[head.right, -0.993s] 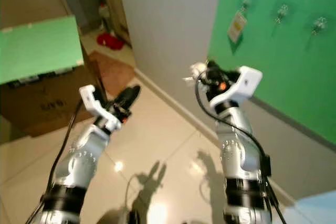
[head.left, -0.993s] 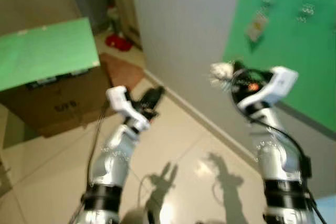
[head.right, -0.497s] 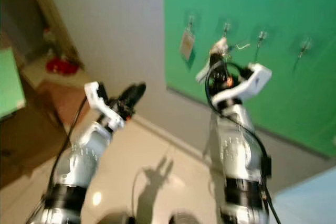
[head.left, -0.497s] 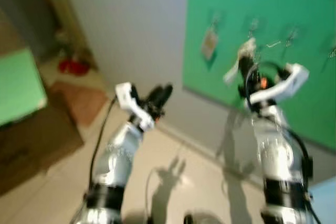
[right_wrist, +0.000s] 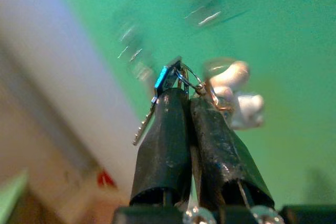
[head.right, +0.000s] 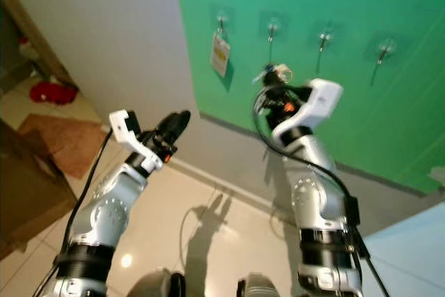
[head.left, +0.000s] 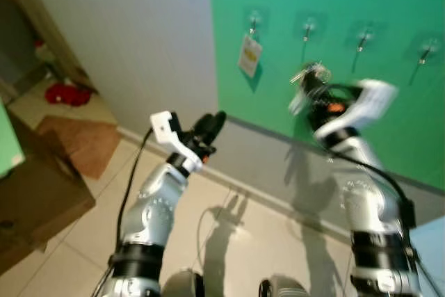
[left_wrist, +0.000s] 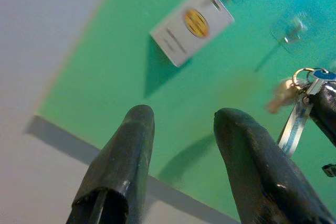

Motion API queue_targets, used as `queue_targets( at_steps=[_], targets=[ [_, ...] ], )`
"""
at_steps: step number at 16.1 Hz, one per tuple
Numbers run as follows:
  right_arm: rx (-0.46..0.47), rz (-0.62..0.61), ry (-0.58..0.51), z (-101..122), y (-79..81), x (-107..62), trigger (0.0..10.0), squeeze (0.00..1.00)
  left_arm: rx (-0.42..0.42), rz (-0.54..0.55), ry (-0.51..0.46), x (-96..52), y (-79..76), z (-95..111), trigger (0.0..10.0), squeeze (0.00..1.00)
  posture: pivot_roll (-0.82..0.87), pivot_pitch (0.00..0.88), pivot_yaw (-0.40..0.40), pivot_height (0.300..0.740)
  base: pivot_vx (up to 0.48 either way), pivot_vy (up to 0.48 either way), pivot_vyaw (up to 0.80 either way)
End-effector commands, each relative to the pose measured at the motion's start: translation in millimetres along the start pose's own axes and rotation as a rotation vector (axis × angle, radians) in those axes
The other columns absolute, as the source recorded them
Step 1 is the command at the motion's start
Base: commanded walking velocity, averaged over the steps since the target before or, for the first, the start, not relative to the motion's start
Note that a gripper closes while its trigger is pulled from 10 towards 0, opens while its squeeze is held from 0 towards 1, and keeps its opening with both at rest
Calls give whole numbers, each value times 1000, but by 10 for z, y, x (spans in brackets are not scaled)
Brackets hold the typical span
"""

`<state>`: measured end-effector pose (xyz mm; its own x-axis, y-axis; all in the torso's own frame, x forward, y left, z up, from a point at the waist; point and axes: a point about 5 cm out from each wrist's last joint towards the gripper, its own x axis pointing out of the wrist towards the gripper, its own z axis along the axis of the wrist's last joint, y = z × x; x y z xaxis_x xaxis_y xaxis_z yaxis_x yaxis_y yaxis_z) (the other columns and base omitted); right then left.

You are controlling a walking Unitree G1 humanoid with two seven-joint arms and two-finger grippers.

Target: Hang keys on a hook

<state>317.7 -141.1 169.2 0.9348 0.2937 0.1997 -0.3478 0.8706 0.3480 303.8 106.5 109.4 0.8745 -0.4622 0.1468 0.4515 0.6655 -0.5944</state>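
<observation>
So we're at the carry-and-line-up stage here. The right gripper [head.right: 272, 76] has its two black fingers pinched tight on a small bunch of metal keys on a ring with a pale fob [right_wrist: 220, 80], held up in front of the green wall panel [head.right: 361, 130]. The keys are near the panel but not on anything yet.

Just above the right gripper sits a row of small clear stick-on metal hooks [head.right: 272, 28]. The one almost straight over the keys looks free, and so do the two further out to the gripper's right. The hook off to its left already carries a white rectangular tag with a yellow dot [head.right: 220, 54], so I'd skip that one.

My guess at the next move: raise the ring over the free hook's tip and let it drop on. Fiddly, since the ring is tiny.

The left gripper [head.left: 211, 128] hovers lower, off to the side, fingers parted and holding nothing. Nothing blocks the path.
</observation>
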Motion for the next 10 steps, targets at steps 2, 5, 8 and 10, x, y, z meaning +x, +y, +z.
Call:
queue_targets(
  at_steps=[2,5,8,10],
  targets=[
    [-196,55,102,-71,81,76,10000,0,21,14,-14,-25,10,51,10000,0,14,121,40,740,0,0,0],
    [-515,207,273,-110,125,46,10000,0,25,20,-17,-38,3,59,10000,0,23,132,37,740,0,0,0],
    [-1067,380,1042,-371,-398,-699,10000,0,18,16,-22,-54,-18,57,10000,0,5,142,30,740,0,0,0],
    [-1073,432,1124,-367,-392,-834,10000,0,18,12,-19,-57,-38,44,10000,0,-5,149,24,740,0,0,0]
  ],
)
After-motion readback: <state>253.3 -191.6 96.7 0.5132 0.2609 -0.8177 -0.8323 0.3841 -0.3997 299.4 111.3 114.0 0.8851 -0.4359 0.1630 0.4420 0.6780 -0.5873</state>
